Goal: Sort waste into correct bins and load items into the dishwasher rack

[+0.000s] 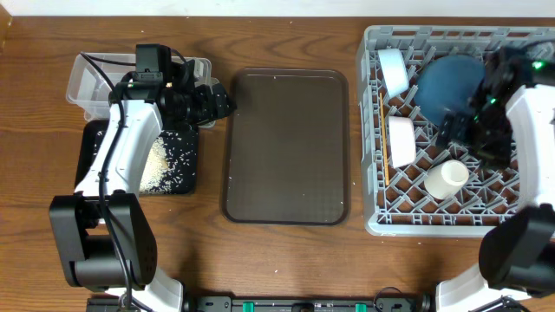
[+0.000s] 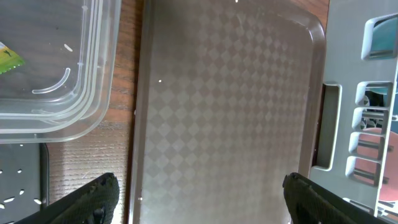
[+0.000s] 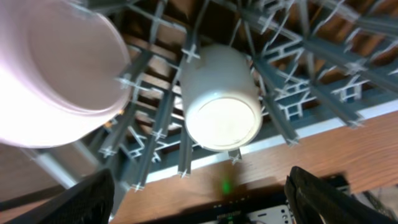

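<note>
We are looking at the left claw (image 2: 200, 182) hanging wide open and gripping nothing, its jaws showing far apart at the bottom corners of the left wrist view. It is hovering over the left edge of the brown serving tray (image 2: 230, 112), which is lying flat in the middle of the desk (image 1: 286, 260). At the upper left of that view the clear tub (image 2: 74, 93) is sitting just beside the tray, with the yellow-green wrapper (image 2: 9, 57) lying inside it at the left edge of the frame. In the overhead view the black tray (image 1: 178, 173) is sitting directly below the tub at the left of the frame, and the rice (image 1: 159, 165) is lying scattered and heaped across it, partly hidden by the left arm. The right claw (image 3: 202, 174) is also standing open and empty, poised just above the pale cup (image 3: 221, 102). The cup is standing upside down among the pegs near the lower edge of the grey rack (image 1: 373, 221), with its round base facing the wrist camera. The white bowl (image 3: 56, 74) is standing on edge just beside the cup, at the upper left of the right wrist view. From overhead, at the right of the frame, the rack is also holding the light blue bowl (image 1: 395, 69) at its upper left, the dark blue plate (image 1: 449, 82) beside it, and the chopsticks (image 1: 381, 121) lying along its left side.
</note>
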